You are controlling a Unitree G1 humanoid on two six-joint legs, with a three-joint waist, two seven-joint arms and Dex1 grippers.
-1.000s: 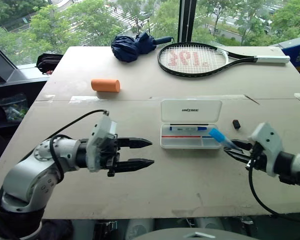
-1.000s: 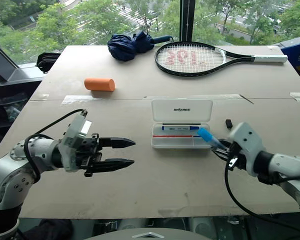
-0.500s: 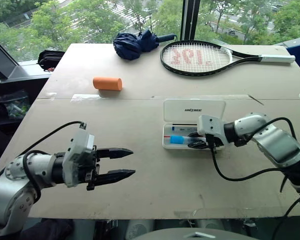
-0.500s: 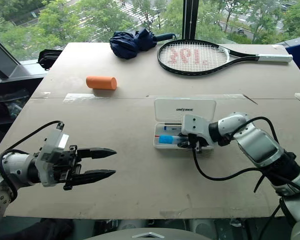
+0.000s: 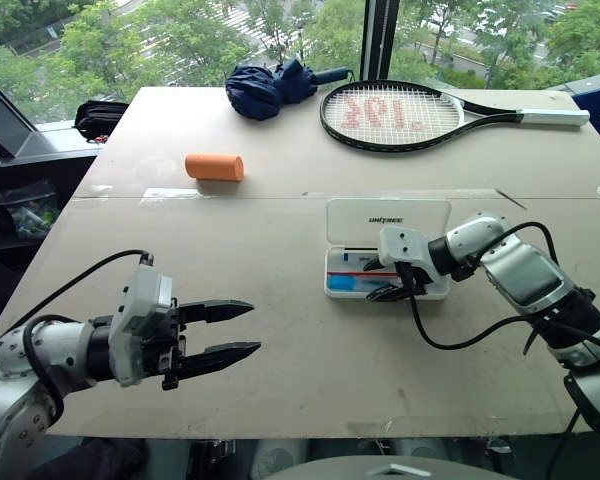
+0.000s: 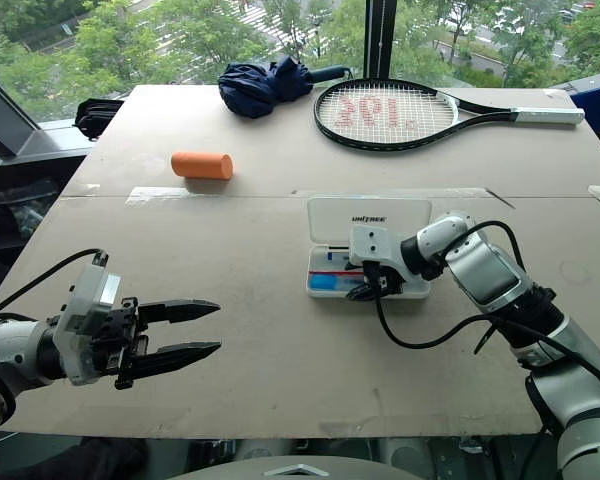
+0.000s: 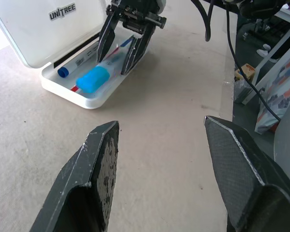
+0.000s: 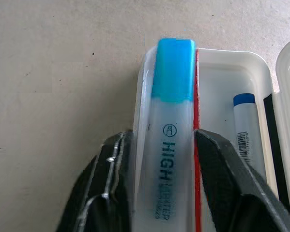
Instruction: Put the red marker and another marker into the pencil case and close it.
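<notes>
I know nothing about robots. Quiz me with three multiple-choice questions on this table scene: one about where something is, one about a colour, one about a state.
1. Where is the highlighter?
A. beside the racket
B. in the pencil case tray
C. on the floor

2. What colour is its cap?
A. blue
B. green
C. black

3. How is the case's lid?
A. shut
B. missing
C. open

Answers: B, it lies in the tray between the right gripper fingers; A, the cap is bright blue; C, the lid is swung back behind the tray.
</notes>
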